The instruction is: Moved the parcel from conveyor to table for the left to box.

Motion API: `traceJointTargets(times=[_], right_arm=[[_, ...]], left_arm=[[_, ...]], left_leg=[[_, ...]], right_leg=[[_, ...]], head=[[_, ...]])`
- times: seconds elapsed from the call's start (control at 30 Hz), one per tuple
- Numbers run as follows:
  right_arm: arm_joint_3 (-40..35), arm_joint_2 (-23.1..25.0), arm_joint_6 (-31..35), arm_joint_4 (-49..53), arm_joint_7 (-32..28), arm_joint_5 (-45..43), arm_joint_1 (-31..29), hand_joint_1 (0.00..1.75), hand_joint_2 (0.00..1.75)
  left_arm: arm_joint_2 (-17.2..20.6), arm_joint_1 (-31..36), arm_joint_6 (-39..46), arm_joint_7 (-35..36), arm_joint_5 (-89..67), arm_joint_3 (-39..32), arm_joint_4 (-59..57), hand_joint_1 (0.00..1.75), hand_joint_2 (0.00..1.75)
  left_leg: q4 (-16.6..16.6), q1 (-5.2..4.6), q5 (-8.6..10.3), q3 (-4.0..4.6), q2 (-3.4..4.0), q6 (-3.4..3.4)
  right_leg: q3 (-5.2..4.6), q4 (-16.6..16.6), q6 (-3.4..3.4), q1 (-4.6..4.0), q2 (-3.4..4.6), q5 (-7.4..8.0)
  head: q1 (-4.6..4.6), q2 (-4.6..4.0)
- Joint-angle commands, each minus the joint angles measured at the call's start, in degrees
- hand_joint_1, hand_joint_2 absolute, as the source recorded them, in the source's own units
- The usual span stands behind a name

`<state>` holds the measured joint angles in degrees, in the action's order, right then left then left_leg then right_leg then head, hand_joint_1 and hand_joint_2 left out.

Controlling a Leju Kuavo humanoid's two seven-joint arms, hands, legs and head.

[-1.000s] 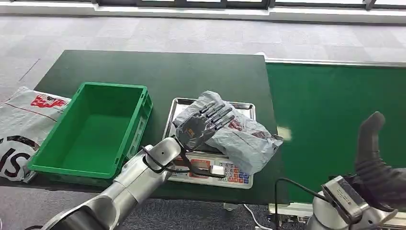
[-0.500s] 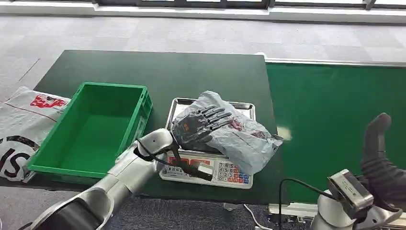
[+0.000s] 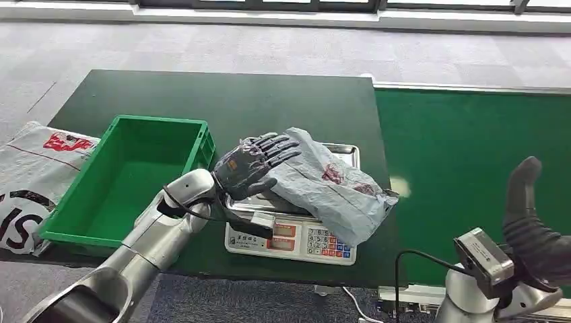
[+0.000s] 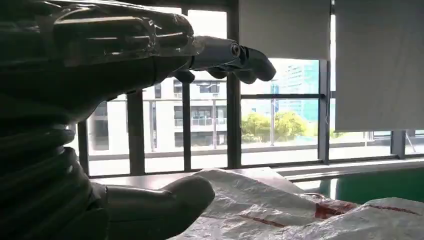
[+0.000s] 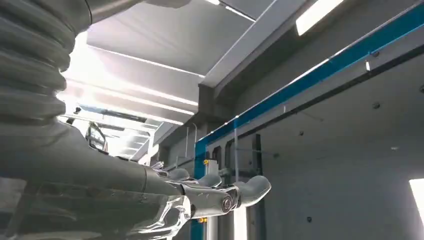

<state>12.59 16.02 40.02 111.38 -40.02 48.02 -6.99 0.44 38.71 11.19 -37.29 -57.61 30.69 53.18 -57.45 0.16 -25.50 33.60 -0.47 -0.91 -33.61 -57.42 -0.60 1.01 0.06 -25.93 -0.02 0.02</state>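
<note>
- Head view: the parcel [image 3: 330, 187], a grey plastic mailer with red print, lies on the steel tray of a weighing scale [image 3: 296, 239] that stands on the dark green table [image 3: 222, 101].
- Head view: one end of the parcel hangs past the tray's edge on the side toward the conveyor [image 3: 471, 148].
- Head view: the left hand [image 3: 250, 165] sits at the parcel's end nearest the green crate [image 3: 128, 185], fingers spread over the top of the bag and thumb low against its side. A closed grasp cannot be confirmed.
- Head view: the green crate stands just beside the scale. A white printed sack [image 3: 30, 171] lies beyond the crate at the table's edge.
- Head view: the right hand [image 3: 532, 215] is raised at the lower right, over the conveyor's near edge, well apart from the parcel. It holds nothing here.
- Left wrist view: the left hand [image 4: 150, 100] has its fingers stretched above the parcel [image 4: 280, 210] and the thumb lying beside the bag, with a clear gap between fingers and thumb. Windows stand behind.
- Right wrist view: the right hand [image 5: 200, 195] points up toward the ceiling, fingers extended and close together, holding nothing.
</note>
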Motion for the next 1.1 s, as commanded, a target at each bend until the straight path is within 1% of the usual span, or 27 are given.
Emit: traceJointTargets(times=[0.03,0.17,0.2,0.23,0.5,0.57,0.8,1.07,1.1], right_arm=[[2.1,4.0,0.0,-5.1,0.0,-0.5,-1.8,0.0,1.75],[2.1,4.0,0.0,-4.9,0.0,-1.0,-1.4,0.0,1.75],[2.1,4.0,0.0,-4.9,0.0,-1.0,-1.4,0.0,1.75],[2.3,4.0,0.0,-4.9,0.0,-1.0,-1.4,0.0,1.75],[3.3,4.0,0.0,-4.8,0.0,-1.6,-1.1,0.0,1.75],[3.9,4.0,0.0,-5.4,0.0,-1.6,-1.8,0.0,1.75],[4.2,4.0,0.0,-4.9,0.0,-1.3,-2.1,0.0,1.75],[4.2,4.0,0.0,-4.9,0.0,-1.3,-2.1,0.0,1.75],[4.2,4.0,0.0,-4.9,0.0,-1.3,-2.1,0.0,1.75]], left_arm=[[3.5,-2.8,-4.7,-1.5,3.5,-3.6,3.1,0.0,1.75],[4.4,-2.6,-7.5,-0.9,1.9,-1.9,2.7,0.0,1.75],[4.4,-2.4,-8.0,-0.7,1.5,-1.5,2.3,0.0,1.75],[4.3,-2.0,-8.9,-0.3,0.6,-0.7,1.1,0.0,1.75],[4.2,-1.9,-10.2,-1.7,-1.1,3.0,-4.6,0.0,1.75],[3.3,-0.6,-10.4,-2.7,-0.6,4.1,-7.0,0.0,1.75],[1.1,1.3,-9.5,-2.6,0.2,6.0,-9.0,0.0,1.75],[1.1,1.3,-9.5,-2.6,0.2,6.0,-9.0,0.0,1.75],[1.1,1.3,-9.5,-2.6,0.2,6.0,-9.0,0.0,1.75]], left_leg=[[0.1,0.07,-0.02,-0.14,0.33,-0.02],[0.1,0.08,-0.01,-0.12,0.25,-0.03],[0.0,0.04,-0.01,-0.05,0.12,-0.02],[0.0,0.07,-0.01,-0.09,0.2,-0.03],[0.2,0.08,0.02,-0.19,0.14,-0.01],[0.1,0.07,0.01,-0.14,0.07,-0.01],[0.0,0.04,0.0,-0.01,-0.01,-0.01],[0.0,0.12,0.02,-0.07,0.07,-0.01],[0.0,0.03,0.0,-0.03,0.06,-0.01]], right_leg=[[0.05,0.1,0.09,-0.09,0.28,0.09],[0.05,0.1,0.1,-0.11,0.2,0.07],[0.0,0.0,0.06,-0.07,0.1,0.02],[0.01,0.1,0.08,-0.11,0.16,0.05],[0.14,0.2,0.08,-0.13,0.08,0.06],[0.1,0.1,0.06,-0.09,0.03,0.03],[-0.05,0.0,0.04,-0.05,-0.03,-0.01],[0.04,0.2,0.09,-0.15,0.02,0.06],[-0.05,0.0,0.05,-0.05,0.03,0.01]], head=[[0.0,-0.02],[0.0,0.0],[0.0,0.0],[0.0,-0.02],[0.0,-0.02],[0.0,-0.02],[0.0,-0.02],[0.0,-0.02],[0.0,0.0]])
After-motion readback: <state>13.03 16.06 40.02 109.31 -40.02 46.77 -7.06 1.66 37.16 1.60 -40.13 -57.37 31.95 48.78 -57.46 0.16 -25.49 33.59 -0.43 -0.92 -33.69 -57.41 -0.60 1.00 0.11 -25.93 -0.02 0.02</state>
